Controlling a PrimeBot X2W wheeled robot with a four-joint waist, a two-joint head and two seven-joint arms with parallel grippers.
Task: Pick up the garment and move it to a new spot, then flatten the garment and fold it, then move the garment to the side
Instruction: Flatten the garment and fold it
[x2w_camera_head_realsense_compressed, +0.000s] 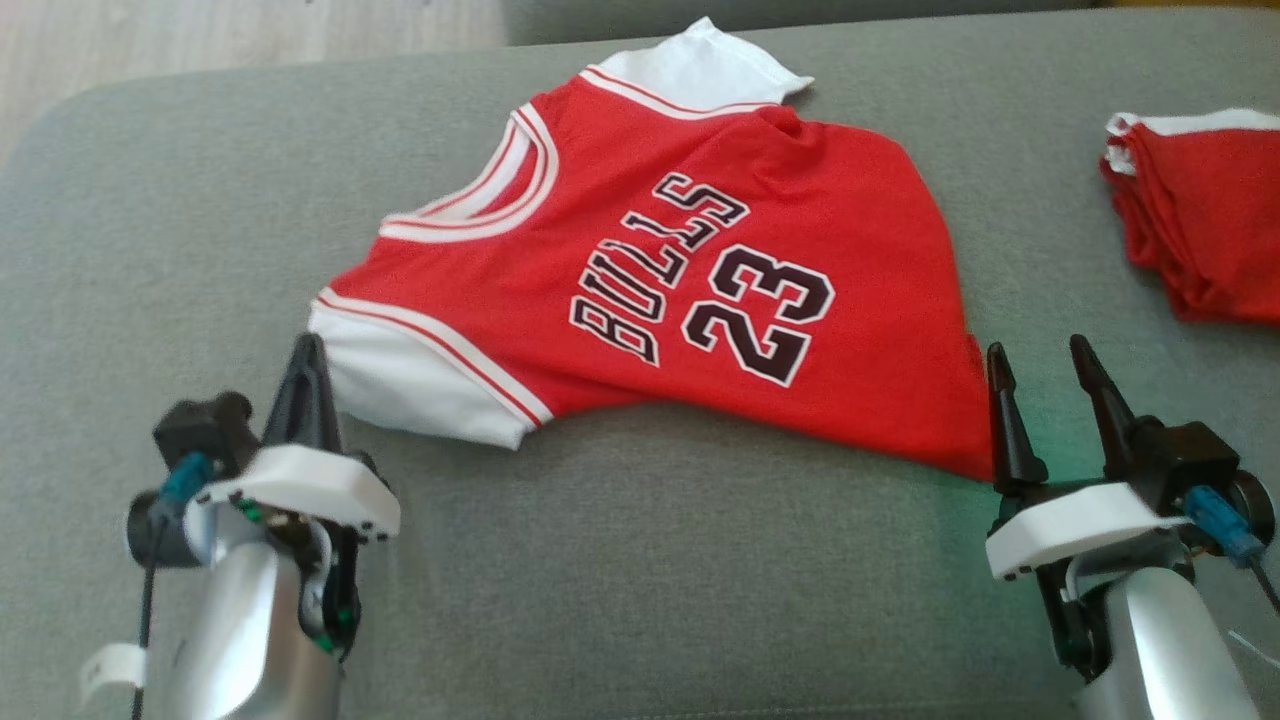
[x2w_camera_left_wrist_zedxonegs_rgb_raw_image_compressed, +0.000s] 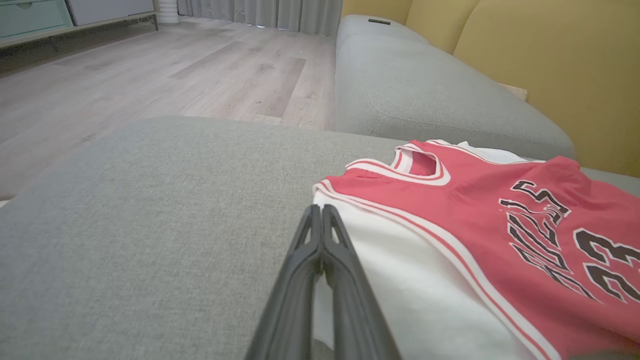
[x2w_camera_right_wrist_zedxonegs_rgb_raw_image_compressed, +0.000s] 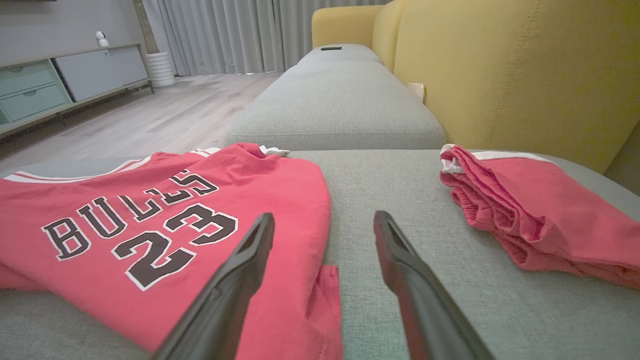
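The garment (x2w_camera_head_realsense_compressed: 620, 250) is a red "BULLS 23" jersey with white sleeves, lying spread on the grey sofa cushion (x2w_camera_head_realsense_compressed: 650, 560). My left gripper (x2w_camera_head_realsense_compressed: 305, 350) is shut at the outer edge of the near white sleeve (x2w_camera_head_realsense_compressed: 400, 390). In the left wrist view its fingertips (x2w_camera_left_wrist_zedxonegs_rgb_raw_image_compressed: 320, 210) meet at the sleeve corner, and white cloth of the garment (x2w_camera_left_wrist_zedxonegs_rgb_raw_image_compressed: 475, 225) shows in the slit between them. My right gripper (x2w_camera_head_realsense_compressed: 1045, 365) stands open at the jersey's hem corner (x2w_camera_head_realsense_compressed: 975, 450). In the right wrist view the gripper (x2w_camera_right_wrist_zedxonegs_rgb_raw_image_compressed: 325, 225) straddles the edge of the garment (x2w_camera_right_wrist_zedxonegs_rgb_raw_image_compressed: 150, 225), whose hem lies under one finger.
A folded red and white cloth pile (x2w_camera_head_realsense_compressed: 1200, 220) lies at the right of the cushion, also in the right wrist view (x2w_camera_right_wrist_zedxonegs_rgb_raw_image_compressed: 525, 210). A yellow backrest (x2w_camera_right_wrist_zedxonegs_rgb_raw_image_compressed: 500, 65) rises behind it. A second grey cushion (x2w_camera_right_wrist_zedxonegs_rgb_raw_image_compressed: 340, 100) continues beyond. Wooden floor (x2w_camera_head_realsense_compressed: 200, 40) lies past the cushion's left edge.
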